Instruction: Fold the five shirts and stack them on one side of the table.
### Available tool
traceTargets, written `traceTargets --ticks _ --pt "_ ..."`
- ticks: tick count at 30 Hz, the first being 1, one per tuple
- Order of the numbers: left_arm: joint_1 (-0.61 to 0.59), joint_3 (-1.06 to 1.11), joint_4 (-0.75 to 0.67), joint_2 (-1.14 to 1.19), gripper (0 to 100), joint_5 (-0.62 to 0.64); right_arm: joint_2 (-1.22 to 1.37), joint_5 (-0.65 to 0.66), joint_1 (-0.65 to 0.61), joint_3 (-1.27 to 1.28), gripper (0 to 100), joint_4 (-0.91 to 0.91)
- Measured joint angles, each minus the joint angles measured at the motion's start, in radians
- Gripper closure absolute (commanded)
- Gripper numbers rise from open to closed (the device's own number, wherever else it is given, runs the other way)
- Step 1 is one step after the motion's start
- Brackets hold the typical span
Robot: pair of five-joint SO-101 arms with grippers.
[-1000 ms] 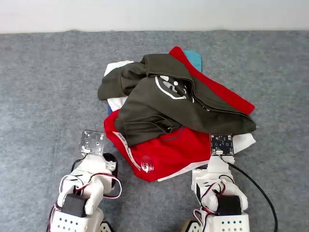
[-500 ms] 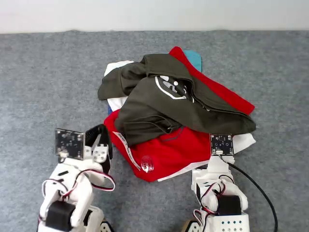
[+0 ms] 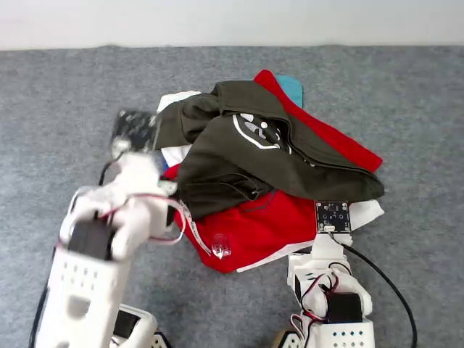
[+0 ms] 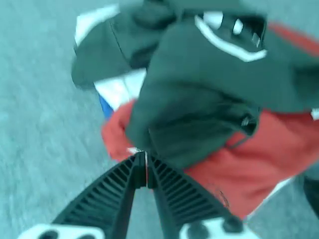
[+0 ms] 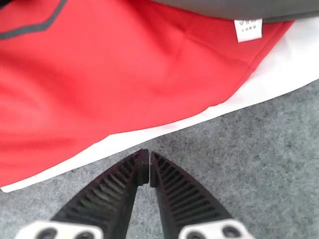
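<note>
The shirts are lying unfolded in one loose heap approx. in the middle of the grey table. The dark olive shirt is sitting on top, crumpled. The red shirt is spreading out under it toward the robot. A white shirt is peeking out at the far-left side, w/ white cloth also showing along the near edge, and a bit of a teal shirt is showing at the far side. The L arm is standing raised at the left side of the heap. The L gripper is hanging above the heap's near-left edge, pinched together w/ nothing between the fingertips, pointing where olive and red cloth are meeting. The R gripper is sitting low over bare table, just beside the white hem under the red shirt; its fingers are also pressed together, holding nothing. A black cable is running from the R arm across the table.
</note>
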Motion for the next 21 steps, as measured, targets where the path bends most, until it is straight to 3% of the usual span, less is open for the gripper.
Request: traceTargets --ticks 2,5,9,12,21 --pt "0.006 -0.078 0.011 0.109 98 -0.026 0.000 0.000 0.000 0.000 98.8 0.000" --pt "0.023 -0.186 0.011 0.261 98 -0.181 0.000 0.000 0.000 0.000 98.8 0.000" --pt "0.064 -0.299 0.052 0.446 81 -0.338 0.000 0.000 0.000 0.000 98.8 0.000" --pt "0.092 -0.376 0.120 0.578 69 -0.368 0.000 0.000 0.000 0.000 98.8 0.000" --pt "0.109 -0.654 0.233 0.997 68 -0.387 0.000 0.000 0.000 0.000 98.8 0.000"
